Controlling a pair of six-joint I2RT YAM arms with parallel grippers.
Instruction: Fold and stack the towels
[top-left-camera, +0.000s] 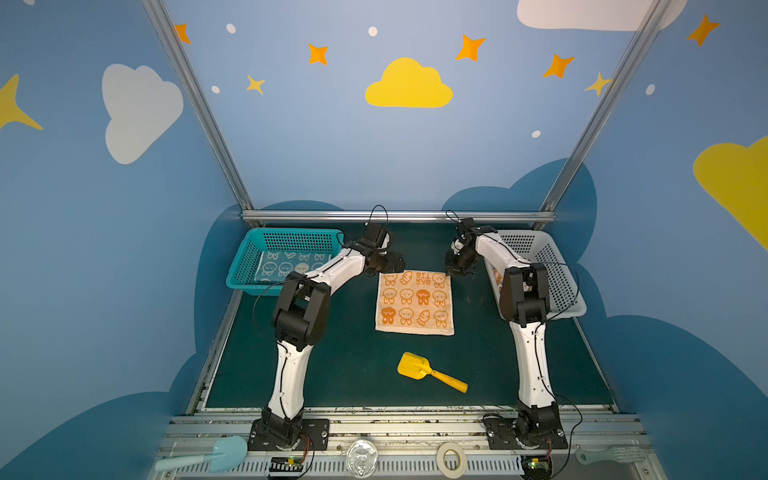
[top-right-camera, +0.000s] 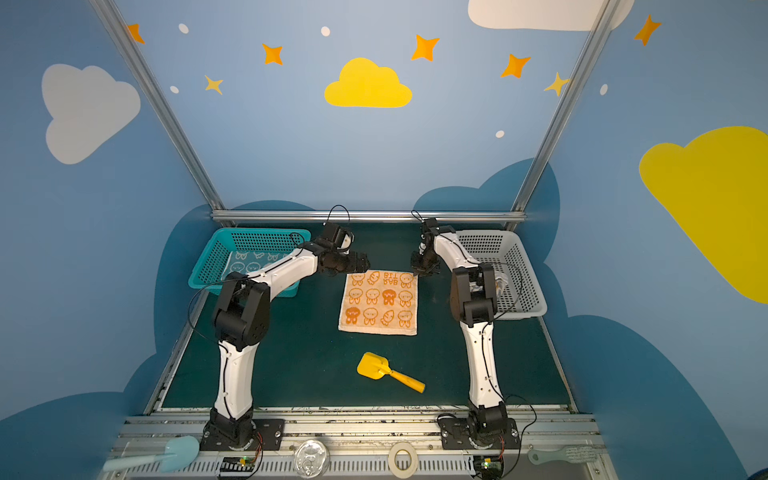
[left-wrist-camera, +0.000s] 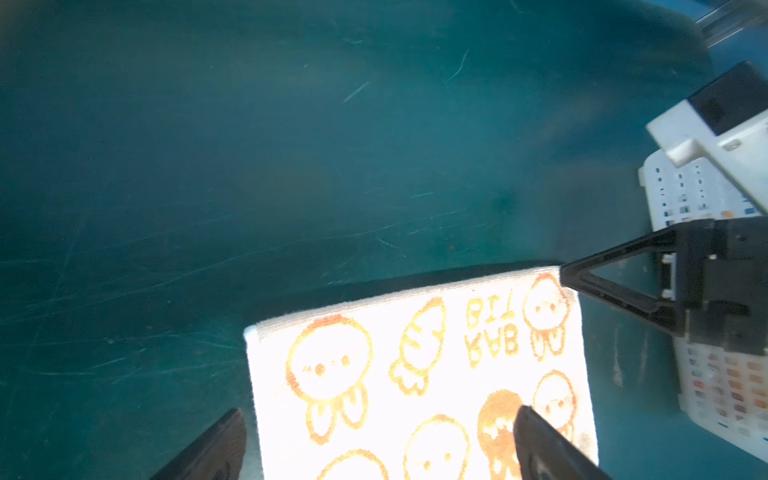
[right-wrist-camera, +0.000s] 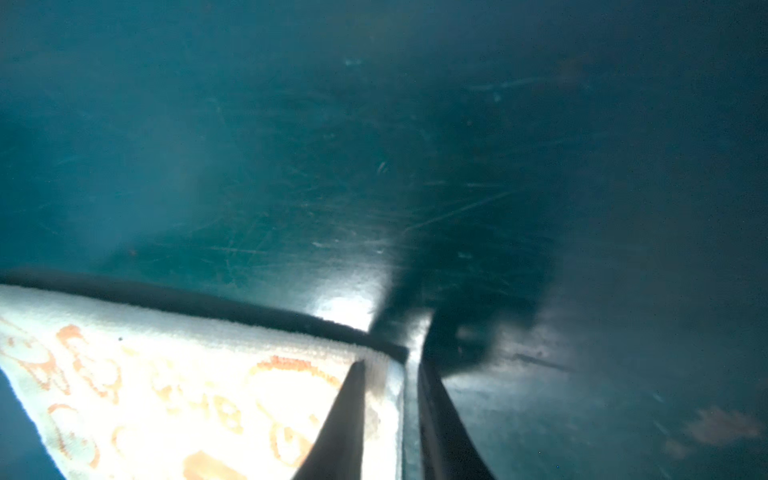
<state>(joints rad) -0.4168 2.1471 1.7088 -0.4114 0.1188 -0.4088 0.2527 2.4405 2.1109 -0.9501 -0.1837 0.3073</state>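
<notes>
So, nearest the camera and well to the near side of the orange towel (top-left-camera: 414, 302), a pale blue scoop (top-left-camera: 220, 453), a clear lid (top-left-camera: 361, 457) and a roll of tape (top-left-camera: 439, 457) sat on the front rail (top-left-camera: 415, 428). None of it had anything to do with the job. A yellow toy shovel (top-left-camera: 430, 372) lay on the green mat (top-left-camera: 332, 374) between that rail and the towel's near edge, not touching it.

The towel itself was spread flat and unfolded, rabbit print up. At its far right corner the right gripper (top-left-camera: 453, 272) was down at cloth level. The right wrist view showed its jaws close together with the corner's hem between them. Honestly couldn't tell if it had a real bite or was just short of one.

Over the far left corner the left gripper (top-left-camera: 398, 264) hung with its jaws wide apart, holding nothing. One finger (left-wrist-camera: 540, 444) was above the cloth and the other out over bare mat.

Off the towel's far left sat a teal basket (top-left-camera: 291, 230) with a blue rabbit towel (top-left-camera: 282, 266) lying in it. Off its right side was a white basket (top-left-camera: 557, 266) with a scrap of orange cloth (top-left-camera: 497, 276) showing, likely more towels.

My read: this was the grab for the orange one's first fold. Next the left would need to drop and pinch its corner. Then both would lift the far edge together and lay it over the near edge, keeping level so it didn't skew.
</notes>
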